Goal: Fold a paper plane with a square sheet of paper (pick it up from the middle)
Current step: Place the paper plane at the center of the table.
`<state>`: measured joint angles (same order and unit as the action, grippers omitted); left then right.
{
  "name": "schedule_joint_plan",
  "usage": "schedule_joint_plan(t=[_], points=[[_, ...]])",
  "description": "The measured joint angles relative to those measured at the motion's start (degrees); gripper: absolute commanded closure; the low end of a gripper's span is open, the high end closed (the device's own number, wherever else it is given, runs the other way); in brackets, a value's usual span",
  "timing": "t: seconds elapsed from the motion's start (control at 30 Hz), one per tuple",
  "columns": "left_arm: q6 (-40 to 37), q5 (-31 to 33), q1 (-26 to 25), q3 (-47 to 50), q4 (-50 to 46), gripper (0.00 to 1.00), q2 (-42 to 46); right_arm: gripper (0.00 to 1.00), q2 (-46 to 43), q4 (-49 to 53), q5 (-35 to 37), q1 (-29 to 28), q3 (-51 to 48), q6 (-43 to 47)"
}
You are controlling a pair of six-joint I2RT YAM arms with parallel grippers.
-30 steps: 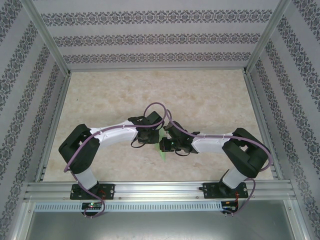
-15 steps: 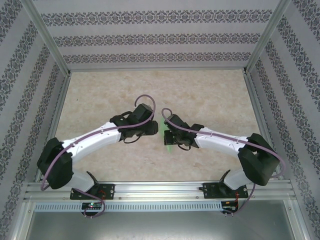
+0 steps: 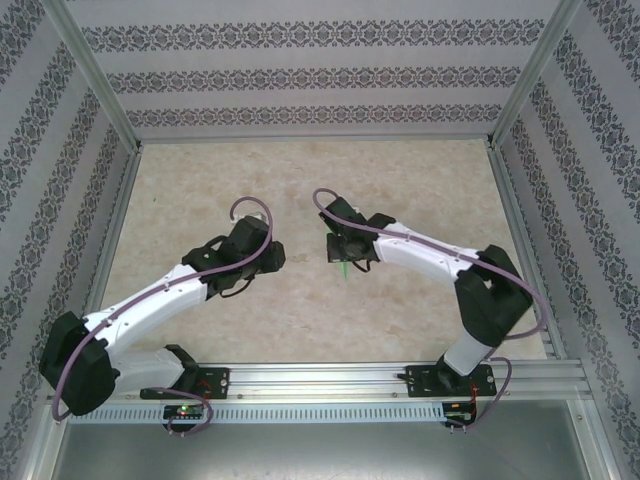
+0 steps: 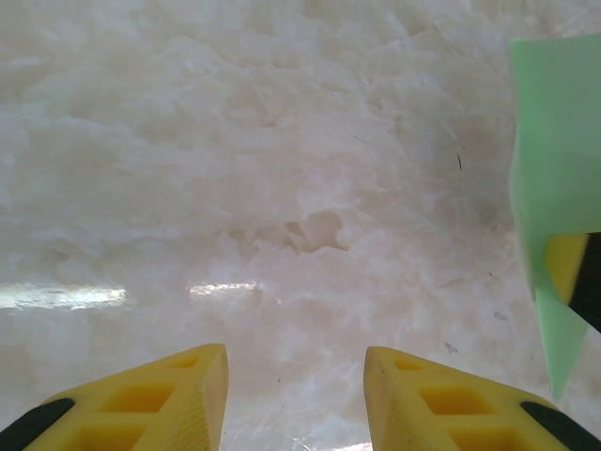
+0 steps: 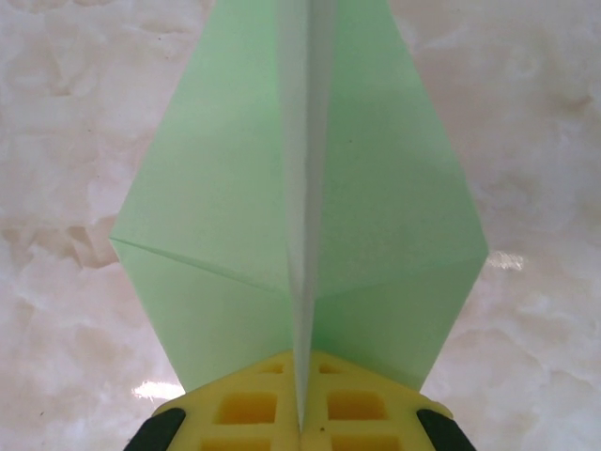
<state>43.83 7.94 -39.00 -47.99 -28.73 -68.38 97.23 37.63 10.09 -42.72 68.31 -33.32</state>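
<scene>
The square sheet of paper stands folded into a pale green paper plane, a kite shape with a centre crease. My right gripper is shut on its centre fold, and the wings spread to both sides above the marble table. From above, the paper plane is a small green sliver under the right gripper at mid-table. My left gripper is open with nothing between its yellow fingers. It sits to the left, apart from the paper plane, which hangs at the right edge of the left wrist view.
The pale marble tabletop is bounded by aluminium rails and patterned walls. Both arms' purple cables loop above the wrists. There is free room at the far half of the table.
My left gripper opened, let go of the paper and drew back to the left. The right gripper carried the paper plane up and a little farther from the bases.
</scene>
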Motion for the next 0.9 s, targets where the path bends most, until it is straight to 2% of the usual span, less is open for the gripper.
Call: schedule_joint_plan(t=[0.27,0.9], points=[[0.28,0.55,1.16,2.64,0.31,0.57,2.67,0.94,8.85,3.82,0.57,-0.02,6.49,1.40],[0.26,-0.37,1.88,2.75,0.44,0.58,0.66,0.86,13.35,1.49,-1.86,-0.02,5.81,0.28]])
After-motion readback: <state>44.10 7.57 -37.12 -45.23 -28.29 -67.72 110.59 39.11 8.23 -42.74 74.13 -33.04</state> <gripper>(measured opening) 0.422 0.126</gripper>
